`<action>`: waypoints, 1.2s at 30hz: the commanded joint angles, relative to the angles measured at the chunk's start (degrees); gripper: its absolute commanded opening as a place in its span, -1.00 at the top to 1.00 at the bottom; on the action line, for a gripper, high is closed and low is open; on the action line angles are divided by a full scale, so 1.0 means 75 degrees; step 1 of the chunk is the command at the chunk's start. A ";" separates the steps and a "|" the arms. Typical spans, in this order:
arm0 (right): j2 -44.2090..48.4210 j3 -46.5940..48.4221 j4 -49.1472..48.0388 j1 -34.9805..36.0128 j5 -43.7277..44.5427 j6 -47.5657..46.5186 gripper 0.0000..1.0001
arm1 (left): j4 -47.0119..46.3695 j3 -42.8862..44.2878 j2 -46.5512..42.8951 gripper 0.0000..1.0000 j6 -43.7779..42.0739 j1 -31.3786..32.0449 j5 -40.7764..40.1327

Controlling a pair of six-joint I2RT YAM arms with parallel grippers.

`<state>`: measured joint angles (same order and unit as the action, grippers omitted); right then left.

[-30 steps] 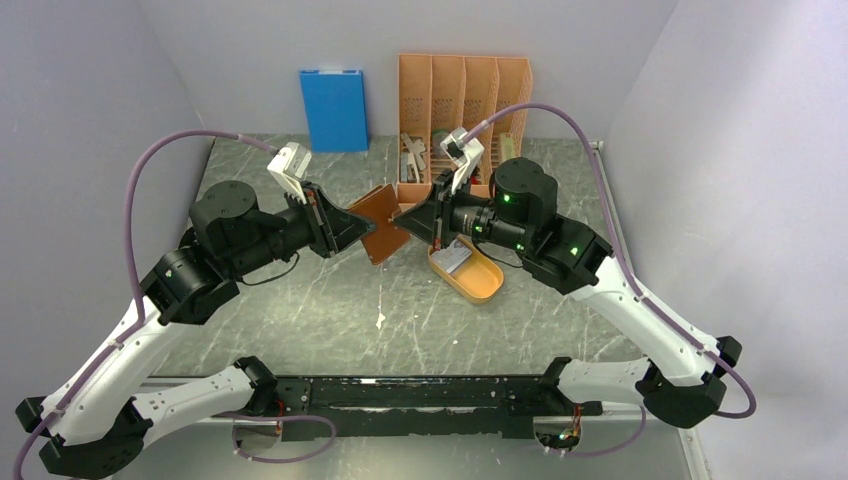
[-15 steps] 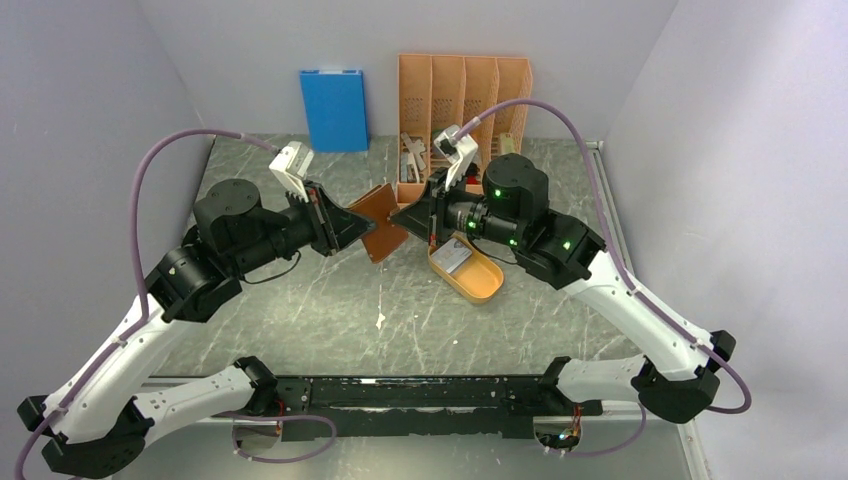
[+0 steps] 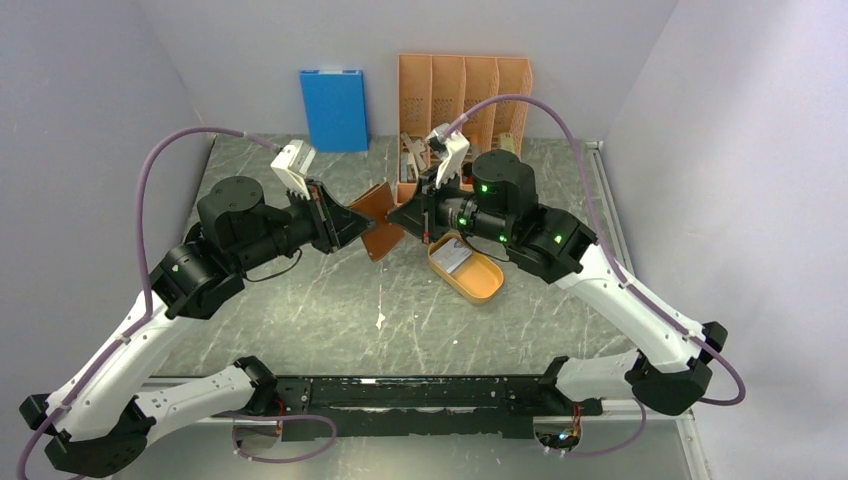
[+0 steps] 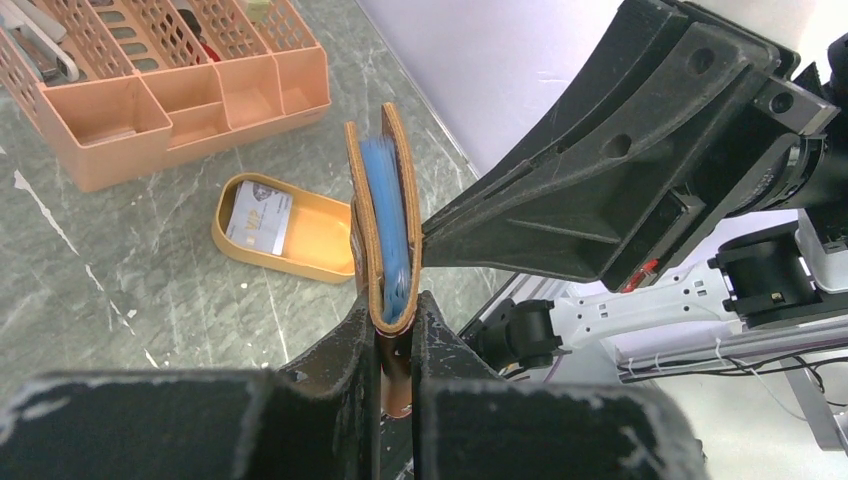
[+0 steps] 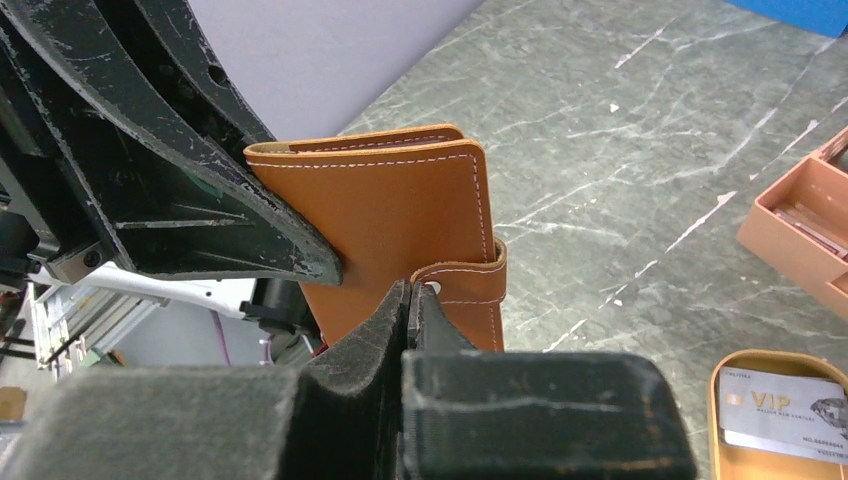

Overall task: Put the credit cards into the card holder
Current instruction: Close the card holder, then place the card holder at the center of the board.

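The card holder (image 3: 383, 222), a brown leather wallet, hangs above the table between the two arms. My left gripper (image 3: 362, 228) is shut on its spine end (image 4: 397, 310), and bluish sleeves (image 4: 385, 230) show between the covers. My right gripper (image 3: 395, 220) is shut, with its tips (image 5: 410, 290) touching the end of the snap tab (image 5: 475, 285) on the wallet's side (image 5: 400, 215). A pale credit card (image 3: 457, 260) marked VIP lies in the orange oval tray; it also shows in the left wrist view (image 4: 255, 215) and the right wrist view (image 5: 780, 400). I cannot tell whether more cards lie under it.
The orange oval tray (image 3: 485, 285) sits on the marble table right of centre, below the right gripper. A tall orange desk organizer (image 3: 463, 90) stands at the back wall, and a blue box (image 3: 334, 108) leans to its left.
My right arm has moved left and slightly back, keeping its shut tips up against the wallet. My left arm has barely moved and still holds the wallet.
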<state>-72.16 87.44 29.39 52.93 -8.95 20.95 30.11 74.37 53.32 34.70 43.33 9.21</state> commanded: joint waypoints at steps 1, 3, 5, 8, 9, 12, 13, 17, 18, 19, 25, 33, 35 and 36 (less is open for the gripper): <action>-0.0361 0.0061 0.0026 0.0295 -0.0043 0.0071 1.00 | -0.1178 0.0117 -0.0002 0.90 0.0424 0.0150 0.1159; -0.0404 0.0080 0.0019 0.0318 -0.0015 0.0105 1.00 | -0.1289 0.0113 -0.0006 0.90 0.0511 0.0150 0.1283; -0.0449 0.0089 -0.0019 0.0357 -0.0008 0.0133 1.00 | -0.1464 0.0056 -0.0029 0.91 0.0632 0.0148 0.1436; -0.0522 0.0116 -0.0071 0.0406 0.0009 0.0180 1.00 | -0.1621 0.0027 -0.0057 0.90 0.0763 0.0151 0.1587; -0.0551 0.0129 -0.0084 0.0433 0.0010 0.0202 1.00 | -0.1669 0.0021 -0.0061 0.90 0.0821 0.0152 0.1637; -0.0635 0.0154 -0.0115 0.0492 0.0004 0.0233 1.00 | -0.1857 -0.0015 -0.0088 0.91 0.0921 0.0141 0.1813; -0.0652 0.0148 -0.0129 0.0500 0.0009 0.0247 1.00 | -0.1909 -0.0021 -0.0098 0.91 0.0949 0.0151 0.1862; -0.0639 0.0153 -0.0075 0.0546 0.0162 0.0264 1.00 | -0.1698 0.0051 -0.0100 0.91 0.0879 0.0146 0.1679; -0.0567 0.0104 -0.0013 0.0540 0.0282 0.0250 1.00 | -0.1346 0.0122 -0.0107 0.91 0.0724 0.0151 0.1347; -0.0350 0.0000 -0.0036 0.0537 0.0346 0.0231 1.00 | -0.1012 0.0191 -0.0137 0.91 0.0542 0.0143 0.0966; 0.0848 -0.0637 0.0185 0.0524 0.0648 0.0154 -0.32 | 0.0497 -0.0454 -0.0355 0.90 -0.0241 0.0141 -0.1163; 0.2328 -0.2467 -0.0208 0.0525 0.1570 0.0384 -1.00 | -0.0574 -0.3486 -0.0780 0.90 0.0235 0.0139 -0.1136; 0.2665 -0.3067 -0.0495 0.0525 0.1827 0.0487 -1.00 | -0.1309 -0.4349 -0.0740 0.90 0.0482 0.0140 -0.0993; 0.2780 -0.3354 -0.0698 0.0525 0.1885 0.0564 -1.00 | -0.1706 -0.4743 -0.0697 0.90 0.0574 0.0140 -0.0875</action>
<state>-54.22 68.79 28.36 56.73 0.10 23.40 27.86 47.64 47.81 35.70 44.10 1.74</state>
